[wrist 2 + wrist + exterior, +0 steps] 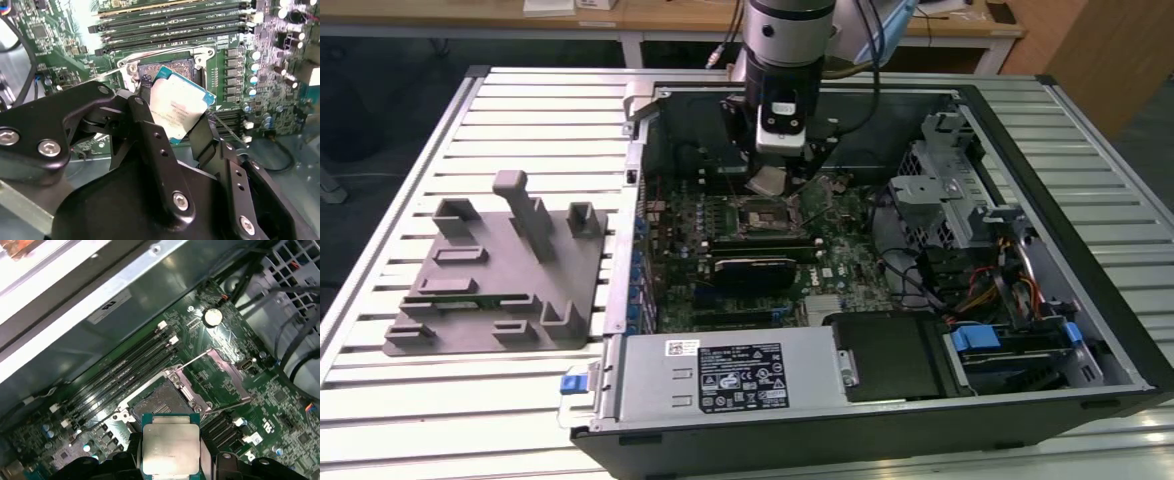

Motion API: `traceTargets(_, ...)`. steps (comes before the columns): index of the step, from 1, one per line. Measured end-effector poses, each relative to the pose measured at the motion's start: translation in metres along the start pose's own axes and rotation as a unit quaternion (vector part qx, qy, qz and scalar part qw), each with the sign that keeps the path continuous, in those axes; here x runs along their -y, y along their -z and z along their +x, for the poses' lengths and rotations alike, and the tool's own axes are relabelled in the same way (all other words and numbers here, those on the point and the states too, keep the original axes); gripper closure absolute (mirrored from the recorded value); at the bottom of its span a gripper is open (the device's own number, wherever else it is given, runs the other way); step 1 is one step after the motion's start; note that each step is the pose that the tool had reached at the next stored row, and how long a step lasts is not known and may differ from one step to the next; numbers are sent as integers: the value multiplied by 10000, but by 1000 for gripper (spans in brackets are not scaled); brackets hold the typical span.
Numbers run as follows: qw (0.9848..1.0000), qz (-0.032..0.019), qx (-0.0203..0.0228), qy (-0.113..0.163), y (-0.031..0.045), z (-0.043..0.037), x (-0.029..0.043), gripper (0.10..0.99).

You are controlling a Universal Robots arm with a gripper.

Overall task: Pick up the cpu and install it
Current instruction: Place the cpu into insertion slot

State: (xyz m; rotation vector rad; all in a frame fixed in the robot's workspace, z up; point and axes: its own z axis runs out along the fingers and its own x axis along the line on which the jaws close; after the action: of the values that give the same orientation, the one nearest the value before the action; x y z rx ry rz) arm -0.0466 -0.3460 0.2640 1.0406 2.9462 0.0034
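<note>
The end effector, clamped edge-on around the cpu, holds it just above the open socket, likely for alignment.

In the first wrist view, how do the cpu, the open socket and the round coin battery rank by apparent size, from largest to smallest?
1 and 2. cpu and socket: they look about alike. The cpu is nearer the camera, so I do not rank them.
3. coin battery: clearly the smallest.
</note>
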Motion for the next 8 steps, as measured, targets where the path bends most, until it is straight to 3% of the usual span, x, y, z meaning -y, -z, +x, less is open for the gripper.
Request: traceTargets(8, 9985, 8, 4, -545, -4, 0, 0, 541)
